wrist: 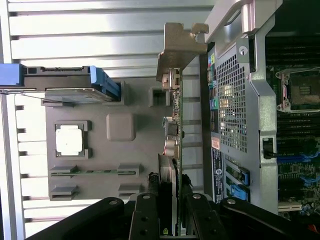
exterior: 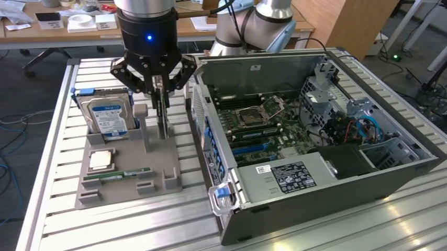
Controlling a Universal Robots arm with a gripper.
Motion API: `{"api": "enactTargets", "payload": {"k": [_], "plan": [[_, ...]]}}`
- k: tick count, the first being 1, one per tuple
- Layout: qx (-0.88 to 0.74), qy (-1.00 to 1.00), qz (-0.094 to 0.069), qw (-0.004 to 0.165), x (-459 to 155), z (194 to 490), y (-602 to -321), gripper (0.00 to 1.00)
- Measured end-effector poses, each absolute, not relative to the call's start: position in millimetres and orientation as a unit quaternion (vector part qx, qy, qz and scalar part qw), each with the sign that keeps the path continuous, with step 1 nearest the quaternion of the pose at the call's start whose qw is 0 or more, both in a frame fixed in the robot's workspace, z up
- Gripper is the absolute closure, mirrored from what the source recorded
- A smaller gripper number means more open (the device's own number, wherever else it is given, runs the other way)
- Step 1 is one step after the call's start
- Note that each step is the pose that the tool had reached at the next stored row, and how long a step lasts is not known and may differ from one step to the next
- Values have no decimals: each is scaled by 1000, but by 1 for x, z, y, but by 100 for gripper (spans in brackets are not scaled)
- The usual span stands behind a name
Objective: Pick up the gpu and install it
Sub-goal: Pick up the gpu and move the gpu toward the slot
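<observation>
gpu (exterior: 164, 121) stood edge-on over the grey holder (exterior: 124, 186) beside the open computer case (exterior: 391, 162), your gripper (exterior: 160, 98) clamped on its top edge: grasp made, card not yet in the case.

Little legible text: WD on the hard drive's label, Dell on the power supply's.

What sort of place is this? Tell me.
Probably a robotics lab: an open computer case on a slatted metal table, a tray of parts beside it, cluttered desks behind.
</observation>
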State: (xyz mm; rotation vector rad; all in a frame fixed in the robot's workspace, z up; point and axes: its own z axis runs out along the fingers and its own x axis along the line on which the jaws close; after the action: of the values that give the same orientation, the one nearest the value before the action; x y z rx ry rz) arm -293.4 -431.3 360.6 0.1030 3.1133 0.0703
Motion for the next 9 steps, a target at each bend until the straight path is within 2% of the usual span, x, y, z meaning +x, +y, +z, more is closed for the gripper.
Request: {"api": "enactTargets", "payload": {"k": [9], "plan": [[33,999,23,13,-293,365,-431,73]]}}
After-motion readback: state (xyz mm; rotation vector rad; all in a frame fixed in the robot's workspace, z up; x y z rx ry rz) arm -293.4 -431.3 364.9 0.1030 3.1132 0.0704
